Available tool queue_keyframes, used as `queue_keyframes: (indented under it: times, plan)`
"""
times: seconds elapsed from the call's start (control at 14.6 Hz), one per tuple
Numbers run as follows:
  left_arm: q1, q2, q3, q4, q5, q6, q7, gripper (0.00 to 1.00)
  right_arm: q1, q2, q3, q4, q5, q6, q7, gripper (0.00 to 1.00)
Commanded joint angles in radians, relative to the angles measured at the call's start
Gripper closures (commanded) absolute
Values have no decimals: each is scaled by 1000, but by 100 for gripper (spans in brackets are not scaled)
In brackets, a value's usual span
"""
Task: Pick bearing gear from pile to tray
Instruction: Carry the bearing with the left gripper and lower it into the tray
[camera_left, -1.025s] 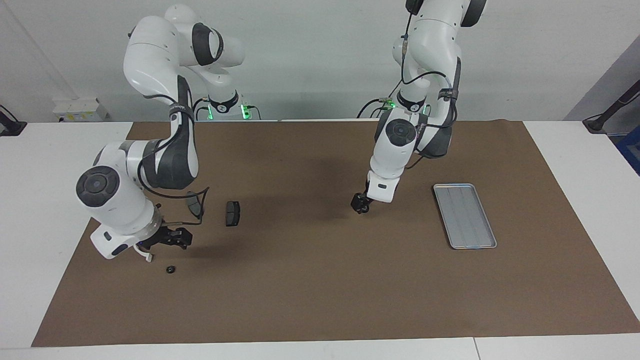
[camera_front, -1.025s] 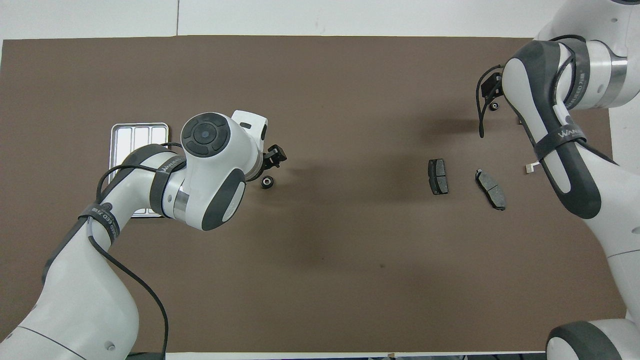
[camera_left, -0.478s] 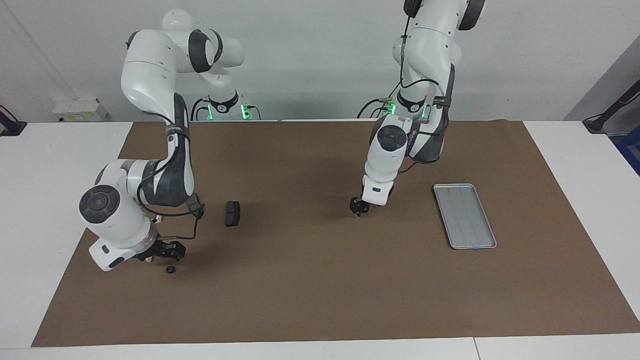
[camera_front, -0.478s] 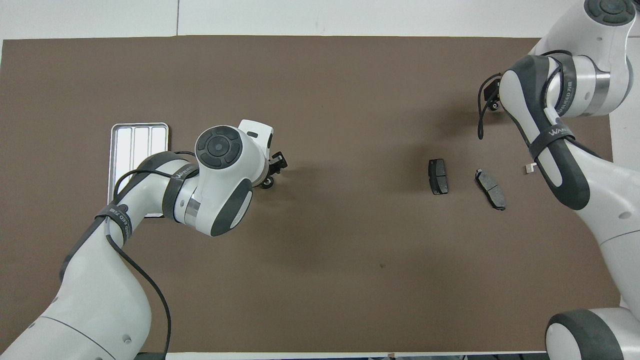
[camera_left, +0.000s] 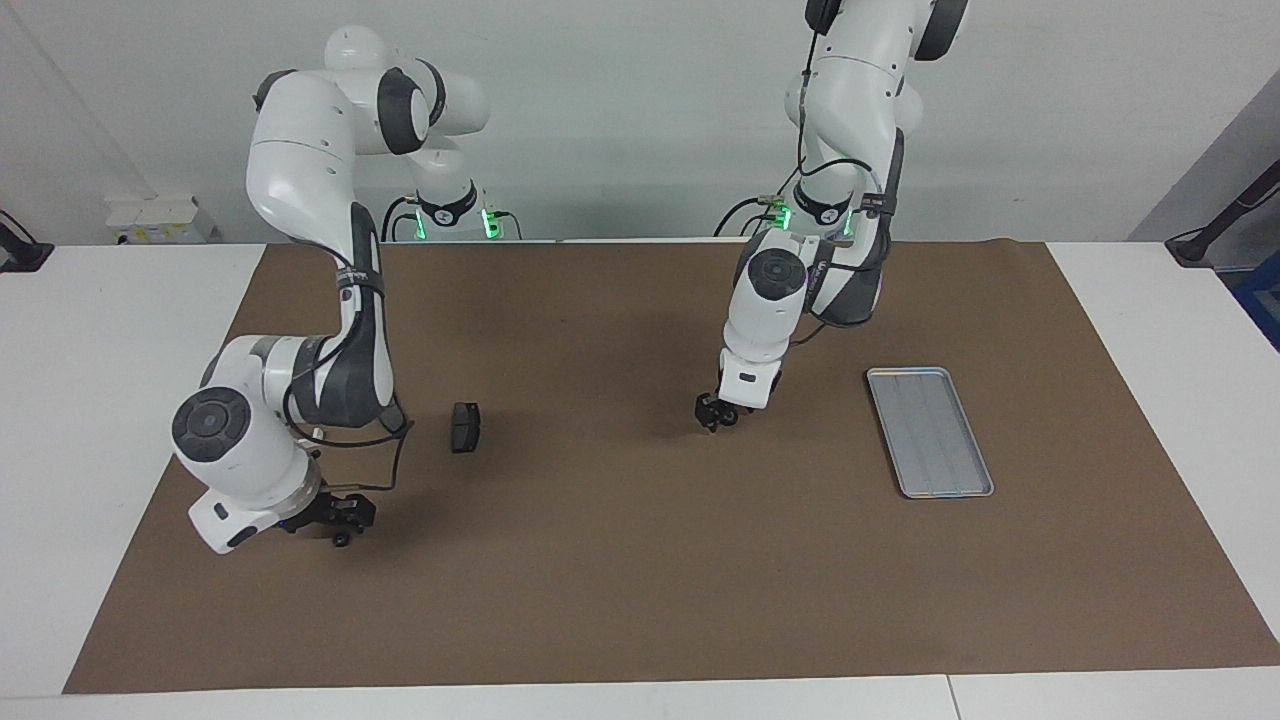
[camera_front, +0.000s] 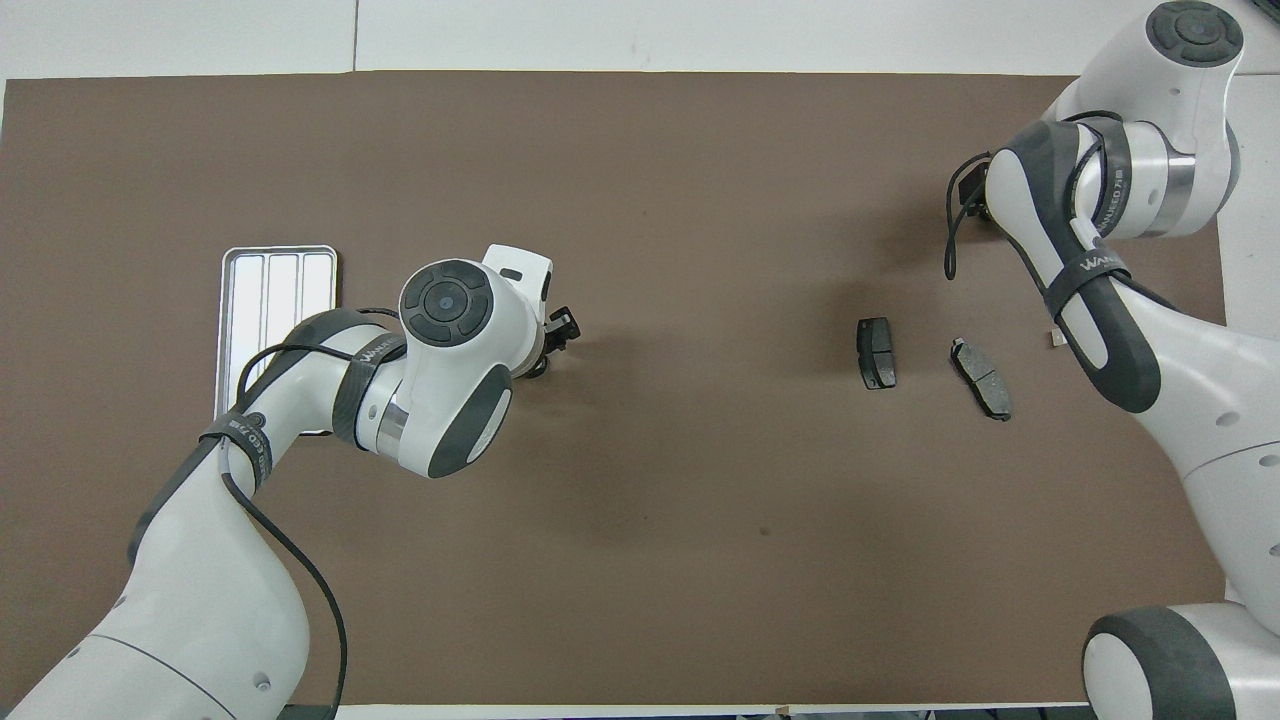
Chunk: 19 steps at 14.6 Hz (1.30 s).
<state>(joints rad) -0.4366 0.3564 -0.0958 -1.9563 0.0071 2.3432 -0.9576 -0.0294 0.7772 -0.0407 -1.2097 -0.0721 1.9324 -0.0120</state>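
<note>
The tray (camera_left: 930, 430) lies flat on the brown mat toward the left arm's end; the left arm partly covers it in the overhead view (camera_front: 270, 285). The pile lies toward the right arm's end: one dark grey pad (camera_left: 465, 427) (camera_front: 876, 352), a second pad (camera_front: 982, 378), and a white bit (camera_front: 1055, 340) beside the right arm. My right gripper (camera_left: 340, 522) is low over a tiny black round piece (camera_left: 342, 541). My left gripper (camera_left: 712, 417) (camera_front: 560, 330) is low over the mat's middle, beside the tray; whatever lies under it is hidden.
The brown mat (camera_left: 640, 580) covers most of the white table. Both arms' elbows are high over the mat. A cable loop (camera_left: 385, 460) dangles from the right arm near the pad.
My right gripper has come down and toward the black round piece, now right over it. My left gripper has sunk slightly over the mat's middle and now covers the black piece seen there earlier.
</note>
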Motion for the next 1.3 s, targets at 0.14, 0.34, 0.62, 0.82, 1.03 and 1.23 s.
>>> queue_keyframes:
  times: [0.14, 0.34, 0.62, 0.82, 1.03, 1.23]
  plan:
    - [-16, -8, 16, -32, 19, 41, -23, 27, -21, 20, 19, -7, -12, 33, -20, 7]
    - [-14, -8, 16, -36, 19, 50, -23, 35, -23, 30, 19, -7, -9, 37, -10, 8]
    - [-16, -8, 16, -36, 19, 50, -26, 72, -23, 42, 19, -7, -11, 39, 29, 8]
    - [-14, -11, 19, -29, 22, 27, -40, 100, -23, 42, 19, -7, -9, 39, 40, 9]
    - [2, -33, 21, -27, 36, -5, -30, 100, -23, 40, 19, -5, -3, 36, 40, 14]
    - [93, -140, 21, -36, 37, -111, 70, 100, -23, 34, 19, -4, 0, 19, 33, 21]
